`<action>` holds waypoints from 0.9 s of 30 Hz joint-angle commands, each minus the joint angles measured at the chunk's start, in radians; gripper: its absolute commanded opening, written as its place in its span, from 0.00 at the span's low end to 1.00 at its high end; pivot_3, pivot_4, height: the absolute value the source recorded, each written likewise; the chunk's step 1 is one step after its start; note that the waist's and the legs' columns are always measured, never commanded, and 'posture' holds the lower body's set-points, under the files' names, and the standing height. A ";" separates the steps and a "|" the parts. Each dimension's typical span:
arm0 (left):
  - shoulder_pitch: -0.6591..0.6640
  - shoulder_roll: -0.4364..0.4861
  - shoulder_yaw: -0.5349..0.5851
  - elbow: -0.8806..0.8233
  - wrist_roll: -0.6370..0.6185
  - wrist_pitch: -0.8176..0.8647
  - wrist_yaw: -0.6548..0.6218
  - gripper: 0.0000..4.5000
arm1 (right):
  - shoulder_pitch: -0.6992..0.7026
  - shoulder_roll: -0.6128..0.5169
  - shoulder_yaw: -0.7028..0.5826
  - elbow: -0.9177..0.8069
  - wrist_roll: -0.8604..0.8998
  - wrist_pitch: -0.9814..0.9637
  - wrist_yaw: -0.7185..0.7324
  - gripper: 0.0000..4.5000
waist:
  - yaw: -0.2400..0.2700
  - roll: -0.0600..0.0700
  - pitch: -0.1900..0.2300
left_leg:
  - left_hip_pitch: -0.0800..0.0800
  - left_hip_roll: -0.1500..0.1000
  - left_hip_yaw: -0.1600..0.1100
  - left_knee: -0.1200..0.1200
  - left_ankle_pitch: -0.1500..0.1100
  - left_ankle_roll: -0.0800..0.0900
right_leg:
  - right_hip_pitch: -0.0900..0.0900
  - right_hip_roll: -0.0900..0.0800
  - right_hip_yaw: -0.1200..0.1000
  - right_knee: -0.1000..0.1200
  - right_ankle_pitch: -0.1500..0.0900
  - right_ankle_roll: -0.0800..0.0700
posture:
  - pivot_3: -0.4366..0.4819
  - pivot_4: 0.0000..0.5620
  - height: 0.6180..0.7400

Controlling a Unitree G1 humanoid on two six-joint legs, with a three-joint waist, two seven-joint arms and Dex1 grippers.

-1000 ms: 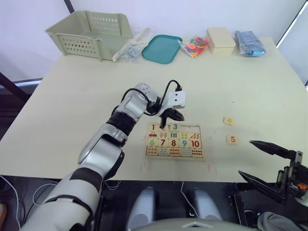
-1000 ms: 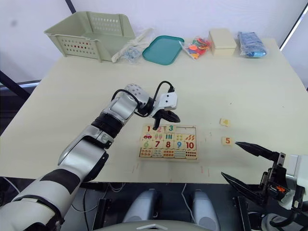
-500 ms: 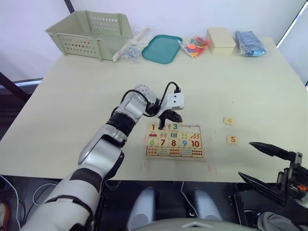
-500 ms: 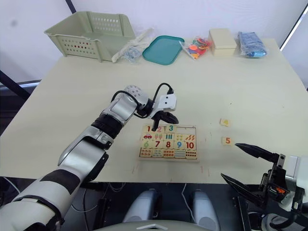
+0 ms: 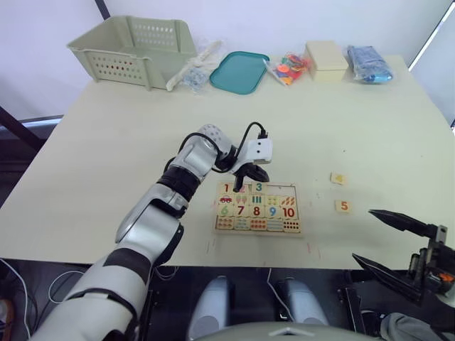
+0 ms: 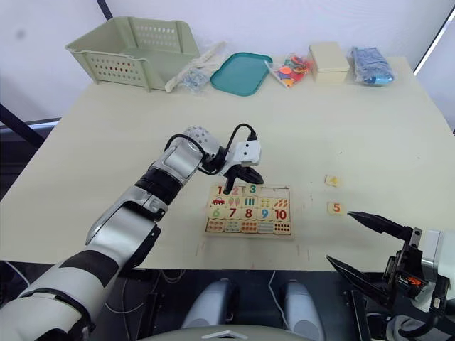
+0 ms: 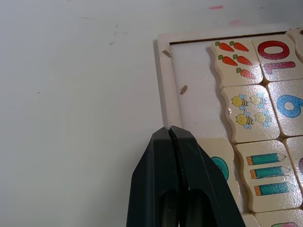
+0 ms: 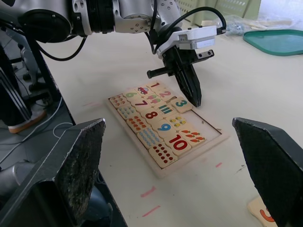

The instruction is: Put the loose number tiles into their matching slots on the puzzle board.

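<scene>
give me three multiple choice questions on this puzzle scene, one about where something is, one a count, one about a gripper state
1. Where does the loose 5 tile lie?
A. on the table, to the right of the puzzle board
B. in the teal tray
C. in the green basket

2. How many slots in the board's top row stand unfilled?
A. none
B. two
C. five

3. How are the left gripper's fingers?
A. spread wide
B. pressed shut
C. clamped around a tile

Answers: 1 A, it rests on bare table beside the puzzle board. 2 B, tiles 1, 2 and 3 are in, leaving the two rightmost slots. 3 B, the left gripper has its tips together over the board's rim.
</scene>
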State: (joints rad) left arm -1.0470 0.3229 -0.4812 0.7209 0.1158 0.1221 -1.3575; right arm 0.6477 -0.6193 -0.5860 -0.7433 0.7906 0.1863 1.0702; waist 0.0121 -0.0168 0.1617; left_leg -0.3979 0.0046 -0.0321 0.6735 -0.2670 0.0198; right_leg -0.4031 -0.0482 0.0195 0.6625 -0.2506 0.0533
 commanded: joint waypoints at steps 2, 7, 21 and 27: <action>0.002 0.003 0.013 -0.008 0.005 -0.022 -0.012 0.01 | 0.006 0.001 -0.006 -0.028 0.012 -0.017 0.001 1.00 | 0.000 0.000 0.000 | 0.000 0.000 0.000 0.000 0.000 0.000 | 0.000 0.000 0.000 0.000 0.000 0.000 | 0.48 0.27 1.00; 0.010 0.008 0.013 -0.020 0.008 -0.024 -0.017 0.01 | 0.005 0.001 -0.005 -0.028 0.011 -0.017 0.000 1.00 | 0.000 0.000 0.000 | 0.000 0.000 0.000 0.000 0.000 0.000 | 0.000 0.000 0.000 0.000 0.000 0.000 | 0.48 0.27 1.00; 0.018 0.043 0.022 -0.063 0.010 0.016 -0.024 0.01 | -0.002 0.001 0.003 -0.025 0.007 -0.019 -0.002 1.00 | 0.000 0.000 0.000 | 0.000 0.000 0.000 0.000 0.000 0.000 | 0.000 0.000 0.000 0.000 0.000 0.000 | 0.48 0.27 1.00; 0.042 0.065 0.023 -0.116 0.007 0.053 -0.030 0.01 | -0.006 0.002 0.008 -0.022 0.006 -0.022 -0.001 1.00 | 0.000 0.000 0.000 | 0.000 0.000 -0.001 0.000 0.000 0.000 | 0.000 0.000 0.000 0.000 0.000 0.000 | 0.48 0.27 1.00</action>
State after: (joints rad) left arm -1.0099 0.3771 -0.4761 0.6475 0.1287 0.1647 -1.3799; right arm 0.6412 -0.6193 -0.5690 -0.7432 0.7896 0.1849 1.0698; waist 0.0119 -0.0168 0.1617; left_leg -0.3978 0.0047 -0.0328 0.6735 -0.2670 0.0198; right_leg -0.4031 -0.0482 0.0195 0.6625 -0.2506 0.0533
